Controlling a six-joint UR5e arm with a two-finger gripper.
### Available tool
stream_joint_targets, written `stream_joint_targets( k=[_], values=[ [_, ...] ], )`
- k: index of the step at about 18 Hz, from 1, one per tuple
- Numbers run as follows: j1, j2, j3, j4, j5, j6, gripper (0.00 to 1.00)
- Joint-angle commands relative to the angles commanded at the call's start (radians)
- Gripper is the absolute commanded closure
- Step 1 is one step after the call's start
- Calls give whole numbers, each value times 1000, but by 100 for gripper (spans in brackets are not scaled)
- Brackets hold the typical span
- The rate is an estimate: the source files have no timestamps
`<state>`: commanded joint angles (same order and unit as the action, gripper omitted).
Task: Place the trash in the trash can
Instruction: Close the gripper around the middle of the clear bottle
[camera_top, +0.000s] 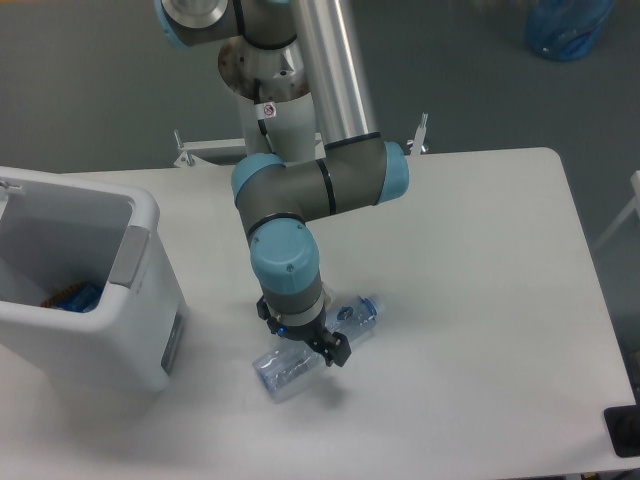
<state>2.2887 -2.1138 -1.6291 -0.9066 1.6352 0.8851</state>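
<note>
The trash in view is a crushed clear bluish plastic bottle (352, 316) lying slantwise on the white table (480, 300), cap end toward the upper right. My gripper (306, 342) is down on the bottle's middle, with the fingers on either side of it across its width. The wrist hides the gap, so whether the fingers are pressing the bottle does not show. The trash can (140, 215), a large white bin with a grey handle patch, stands at the table's left edge, about a bottle's length left of the gripper.
Something blue and orange (72, 297) lies inside the bin. A big blue bag (568, 28) sits on the floor at the top right. A black object (625, 430) pokes in at the table's lower right corner. The arm's base stands behind the table's far edge.
</note>
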Motion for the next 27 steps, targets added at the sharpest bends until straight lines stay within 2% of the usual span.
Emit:
stream_joint_targets(
  k=[11, 12, 15, 17, 21, 27],
  values=[
    [-8, -31, 0, 6, 2, 2, 0],
    [-8, -31, 0, 5, 14, 5, 6],
    [-21, -26, -3, 3, 40, 11, 48],
    [-23, -22, -3, 3, 40, 11, 63],
    [-21, -12, 0, -3, 37, 14, 70],
    [-9, 40, 3, -6, 26, 11, 70]
  ],
)
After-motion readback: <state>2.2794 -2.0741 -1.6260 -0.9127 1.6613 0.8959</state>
